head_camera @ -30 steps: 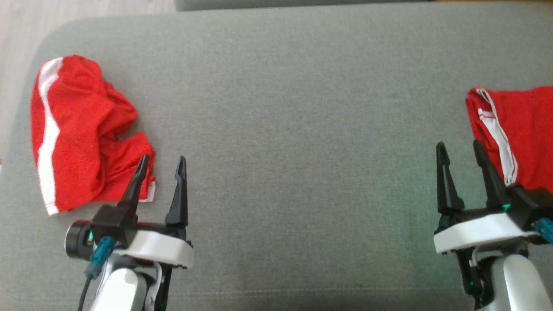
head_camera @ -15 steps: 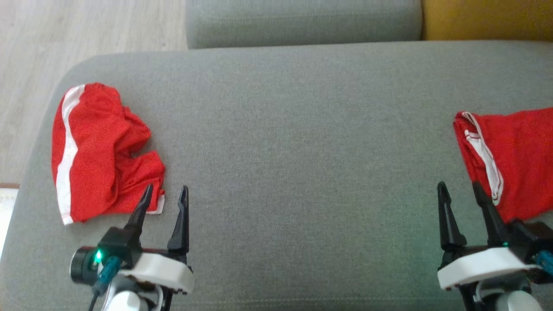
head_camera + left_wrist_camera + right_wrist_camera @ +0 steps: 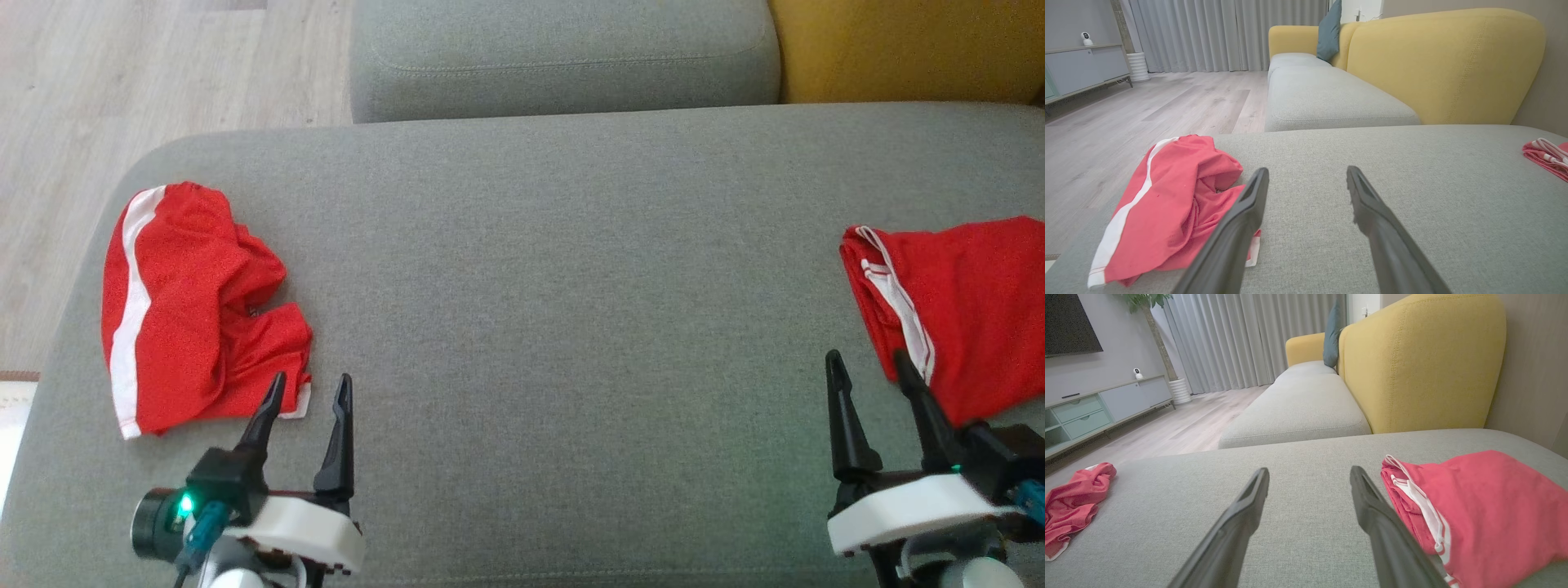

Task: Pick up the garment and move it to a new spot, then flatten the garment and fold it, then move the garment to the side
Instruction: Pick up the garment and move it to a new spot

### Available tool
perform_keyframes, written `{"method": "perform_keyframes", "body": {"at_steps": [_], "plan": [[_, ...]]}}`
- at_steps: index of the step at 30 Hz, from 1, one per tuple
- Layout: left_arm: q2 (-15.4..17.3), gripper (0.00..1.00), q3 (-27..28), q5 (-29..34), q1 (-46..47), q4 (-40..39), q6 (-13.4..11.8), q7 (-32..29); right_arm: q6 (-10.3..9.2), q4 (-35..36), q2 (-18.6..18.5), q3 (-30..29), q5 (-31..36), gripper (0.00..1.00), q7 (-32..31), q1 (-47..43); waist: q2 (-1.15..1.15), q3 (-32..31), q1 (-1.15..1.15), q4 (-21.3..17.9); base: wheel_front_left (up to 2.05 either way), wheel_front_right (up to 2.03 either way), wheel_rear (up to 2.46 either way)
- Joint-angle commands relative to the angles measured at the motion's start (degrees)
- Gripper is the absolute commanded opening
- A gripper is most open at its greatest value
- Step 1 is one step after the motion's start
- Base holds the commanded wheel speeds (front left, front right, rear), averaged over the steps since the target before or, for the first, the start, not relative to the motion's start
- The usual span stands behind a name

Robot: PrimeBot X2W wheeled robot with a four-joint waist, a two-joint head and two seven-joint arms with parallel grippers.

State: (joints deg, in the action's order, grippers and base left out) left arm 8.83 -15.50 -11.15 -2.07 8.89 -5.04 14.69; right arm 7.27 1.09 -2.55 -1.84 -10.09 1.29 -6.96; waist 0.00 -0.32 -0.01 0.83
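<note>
The crumpled red garment (image 3: pixel 192 306) with a white side stripe lies bunched at the left end of the grey sofa cushion (image 3: pixel 571 286) — just beside the left gripper (image 3: pixel 313 377), whose jaws stand wide apart and hold nothing. The right gripper (image 3: pixel 864 356) is equally wide and empty — close beside a folded red garment (image 3: pixel 963 302) at the right end.

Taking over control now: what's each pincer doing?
Left pincer: open, empty, near the crumpled red garment.
Right pincer: open, empty, near the folded red garment.
</note>
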Motion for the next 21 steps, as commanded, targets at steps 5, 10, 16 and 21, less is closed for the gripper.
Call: {"method": "perform_keyframes", "body": {"at_steps": [5,10,16,21], "plan": [[0.5,1.0,2.7,0.5,2.6,-2.4,-0.3,0.3,0.22,2.6,-0.3,1.4,0.0,1.0,-0.2,1.6,0.0,0.2,0.01,0.0,0.0,0.0,0.0],[0.6,1.0,2.8,0.6,2.7,-2.4,-0.4,0.3,0.22,2.7,-0.3,1.3,0.1,1.0,-0.4,1.6,0.0,0.0,0.01,0.1,0.0,0.0,0.0],[0.6,1.0,2.8,0.7,3.0,-2.4,-0.4,0.3,0.22,2.7,-0.3,0.8,0.1,1.0,-0.6,1.5,0.0,0.1,0.01,0.8,0.0,0.0,0.0],[0.6,1.0,2.8,0.9,4.3,-2.3,-0.4,0.3,0.22,3.5,-0.3,0.5,0.3,1.0,-1.1,1.4,0.0,0.6,0.01,3.9,0.0,0.0,0.0]]}}
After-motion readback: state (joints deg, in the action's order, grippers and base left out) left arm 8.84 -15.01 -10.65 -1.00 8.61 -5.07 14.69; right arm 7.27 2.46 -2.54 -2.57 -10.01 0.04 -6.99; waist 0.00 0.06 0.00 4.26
